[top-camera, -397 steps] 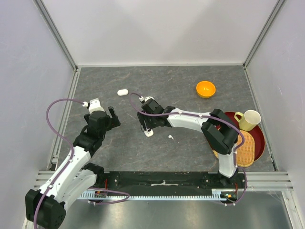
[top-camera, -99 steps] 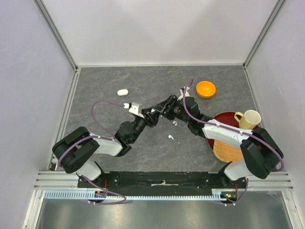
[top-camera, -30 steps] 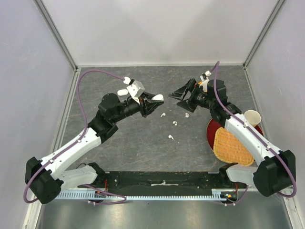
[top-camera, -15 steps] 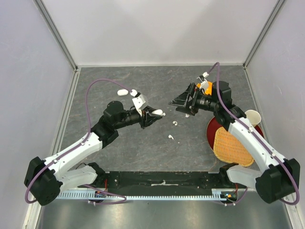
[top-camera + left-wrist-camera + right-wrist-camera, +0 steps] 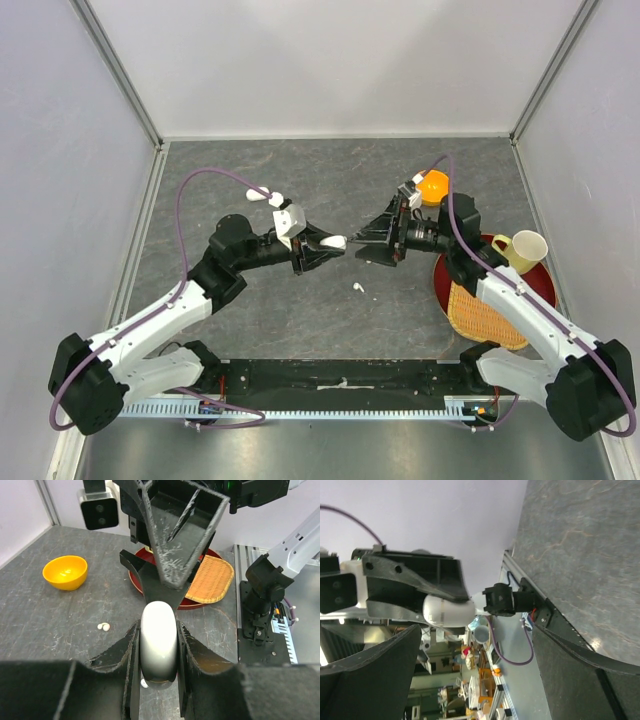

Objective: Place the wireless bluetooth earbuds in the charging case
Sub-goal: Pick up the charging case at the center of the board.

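My left gripper (image 5: pixel 322 245) is shut on a white pill-shaped charging case (image 5: pixel 335 241), held in the air above the table's middle. The left wrist view shows the case (image 5: pixel 158 645) clamped between both fingers (image 5: pixel 125 652). My right gripper (image 5: pixel 361 247) stands open just right of the case, facing it, with nothing between its fingers. Seen from the right wrist, the case (image 5: pixel 447 611) pokes out of the left gripper's black fingers (image 5: pixel 415 582). One earbud (image 5: pixel 356 288) lies on the table below. One more earbud lies near the bowl, and another (image 5: pixel 144 683) peeks out under the case.
An orange bowl (image 5: pixel 434 184) sits at the back right, partly behind the right arm. A red plate (image 5: pixel 546 290) at the right holds a woven tray (image 5: pixel 466 312) and a yellow mug (image 5: pixel 526 250). A second white case (image 5: pixel 256 194) lies at the back left under the purple cable.
Both grippers rose and came closer together. The left one brought the case along, and the right one turned until its open fingers face the case.
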{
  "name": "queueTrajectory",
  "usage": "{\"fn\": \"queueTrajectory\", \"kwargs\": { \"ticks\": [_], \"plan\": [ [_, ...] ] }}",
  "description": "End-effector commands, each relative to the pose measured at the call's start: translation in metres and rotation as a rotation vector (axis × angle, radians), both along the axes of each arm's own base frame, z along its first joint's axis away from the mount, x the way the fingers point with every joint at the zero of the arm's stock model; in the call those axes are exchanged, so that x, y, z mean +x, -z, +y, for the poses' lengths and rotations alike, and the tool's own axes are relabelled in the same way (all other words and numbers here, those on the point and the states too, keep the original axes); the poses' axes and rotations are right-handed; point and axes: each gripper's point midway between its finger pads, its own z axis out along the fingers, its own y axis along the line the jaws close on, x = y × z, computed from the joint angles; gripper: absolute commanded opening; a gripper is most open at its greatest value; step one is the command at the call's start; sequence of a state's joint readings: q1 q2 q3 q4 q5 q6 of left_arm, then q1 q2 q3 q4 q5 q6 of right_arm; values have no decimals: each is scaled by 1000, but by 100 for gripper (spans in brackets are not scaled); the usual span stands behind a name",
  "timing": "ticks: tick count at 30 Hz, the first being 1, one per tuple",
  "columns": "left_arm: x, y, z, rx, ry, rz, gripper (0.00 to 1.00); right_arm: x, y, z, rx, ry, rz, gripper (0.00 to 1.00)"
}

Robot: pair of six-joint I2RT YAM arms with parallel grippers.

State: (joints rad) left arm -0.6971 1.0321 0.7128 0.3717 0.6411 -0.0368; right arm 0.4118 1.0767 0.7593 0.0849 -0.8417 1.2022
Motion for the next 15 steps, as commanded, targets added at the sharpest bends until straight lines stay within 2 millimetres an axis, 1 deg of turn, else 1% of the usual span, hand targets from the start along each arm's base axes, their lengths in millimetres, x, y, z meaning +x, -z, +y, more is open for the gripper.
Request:
{"fn": "queueTrajectory", "kwargs": {
  "ticks": [1,4,8,10,12,14,15],
  "plan": [
    [-10,-8,-5,-31,63,-27,2,-13,-31,17,95,-55,-65,98],
    [-10,-8,-6,-28,70,-37,2,-15,-28,26,100,-58,-41,98],
    [-11,-9,-5,-29,74,-45,2,-11,-23,31,127,-33,6,98],
    [-13,-10,-5,-30,80,-52,2,-10,-23,33,159,-26,33,97],
    [-13,-9,-5,-26,83,-57,2,-9,-20,35,173,-21,60,91],
    [-12,-9,-5,-24,82,-60,2,-9,-19,37,195,-19,81,87],
    [-12,-8,-5,-21,82,-61,2,-10,-18,39,200,-24,89,83]
  ]
}}
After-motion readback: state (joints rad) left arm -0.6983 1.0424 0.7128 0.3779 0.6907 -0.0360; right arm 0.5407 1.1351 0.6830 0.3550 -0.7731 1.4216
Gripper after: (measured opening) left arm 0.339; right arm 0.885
